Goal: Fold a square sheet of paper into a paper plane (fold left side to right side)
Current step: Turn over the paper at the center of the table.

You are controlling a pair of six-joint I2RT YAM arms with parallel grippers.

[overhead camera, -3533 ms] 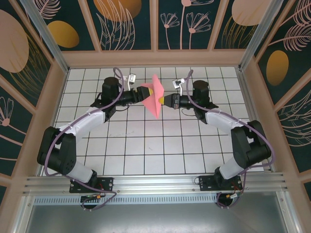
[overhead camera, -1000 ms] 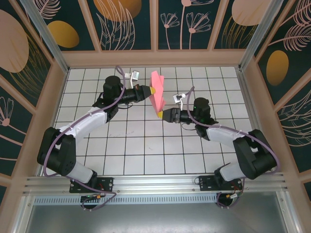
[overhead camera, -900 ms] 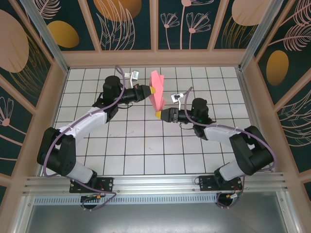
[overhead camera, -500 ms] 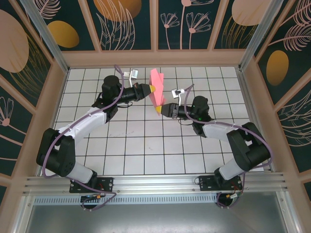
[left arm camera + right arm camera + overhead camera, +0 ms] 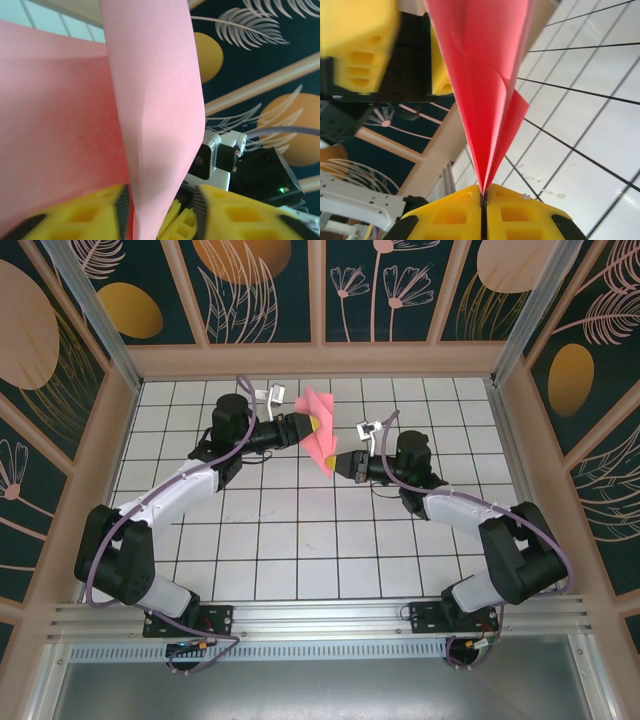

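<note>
Table (image 5: 300, 550): white grid, well below both grippers. Nothing under the paper.

Paper plane (image 5: 320, 432): pink, part-folded, in the air between the two grippers. Its pointed end is in the right gripper and its wide end is beside the left one.

Right gripper (image 5: 482, 193): pressed together on the point, layers fanning apart just beyond the pinch.

Left gripper (image 5: 162, 202): jaws spread, one flap hanging loosely through the gap (contact with the yellow fingers (image 5: 235, 215) can't be judged).

Risks, as I judge them:
- Only one pinch, at the narrow end. The wide end may sag or swing about that pinch, and the creases may spring open.
- If the right grip is on too little paper, any tug could pull the point free and drop the plane to the table.
- If the left gripper backs off at an angle, a finger may drag the flap with it.
- If the left gripper closes where it stands, it may catch one layer only and set a crooked fold.
</note>
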